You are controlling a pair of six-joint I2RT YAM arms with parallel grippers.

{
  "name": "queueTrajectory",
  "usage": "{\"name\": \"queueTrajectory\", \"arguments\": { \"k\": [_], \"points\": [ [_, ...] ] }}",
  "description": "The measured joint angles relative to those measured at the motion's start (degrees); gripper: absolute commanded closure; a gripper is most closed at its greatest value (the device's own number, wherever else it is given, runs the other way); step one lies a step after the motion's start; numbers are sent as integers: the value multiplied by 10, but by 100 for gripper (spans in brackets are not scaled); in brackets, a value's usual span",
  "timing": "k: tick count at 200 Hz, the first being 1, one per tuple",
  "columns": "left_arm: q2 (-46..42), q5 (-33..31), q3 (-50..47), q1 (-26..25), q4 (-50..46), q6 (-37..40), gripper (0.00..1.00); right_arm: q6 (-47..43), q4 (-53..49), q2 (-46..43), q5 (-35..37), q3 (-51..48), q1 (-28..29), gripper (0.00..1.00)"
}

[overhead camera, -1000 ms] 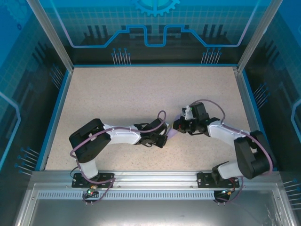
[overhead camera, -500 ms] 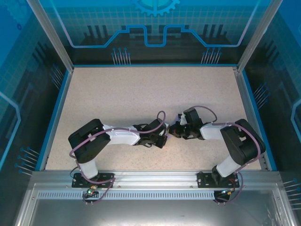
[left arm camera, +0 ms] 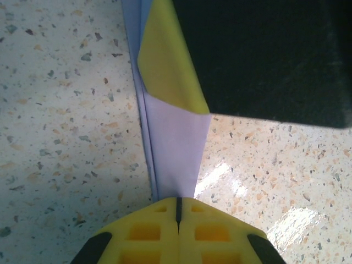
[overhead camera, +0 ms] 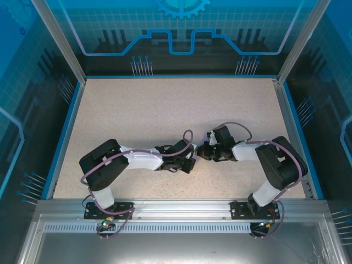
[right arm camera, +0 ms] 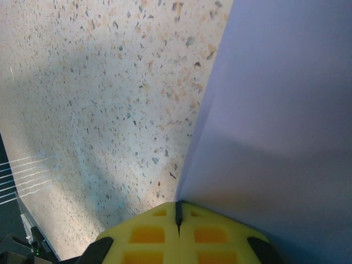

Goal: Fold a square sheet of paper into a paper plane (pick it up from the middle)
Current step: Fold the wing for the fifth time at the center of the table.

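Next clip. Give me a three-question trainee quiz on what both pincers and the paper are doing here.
1. True or false: the left pincer is shut on the lilac paper.
2. The right pincer is: A wide open; B shut on the paper; C shut on nothing.
3. What colour are the pincer fingers?
Key: 1 true; 2 B; 3 yellow.

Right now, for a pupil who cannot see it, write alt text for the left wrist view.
The shut left gripper pinches a folded strip of lilac paper that runs away from the camera over a speckled table. At its far end a yellow part beside a black shape overlaps the paper.
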Motion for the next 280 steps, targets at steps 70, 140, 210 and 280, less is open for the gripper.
{"name": "queueTrajectory", "arguments": {
  "k": [70,140,210,280],
  "points": [
    [0,0,0,0,0,0,100,-34,-31,20,-5,32,-40,98],
    [-1,0,-4,0,7,0,100,-59,-45,34,-13,58,-83,98],
    [0,0,-4,2,8,0,100,-40,-45,-31,-51,53,-50,97],
    [0,0,-4,2,9,0,100,-15,-8,40,-51,52,-17,98]
  ]
}}
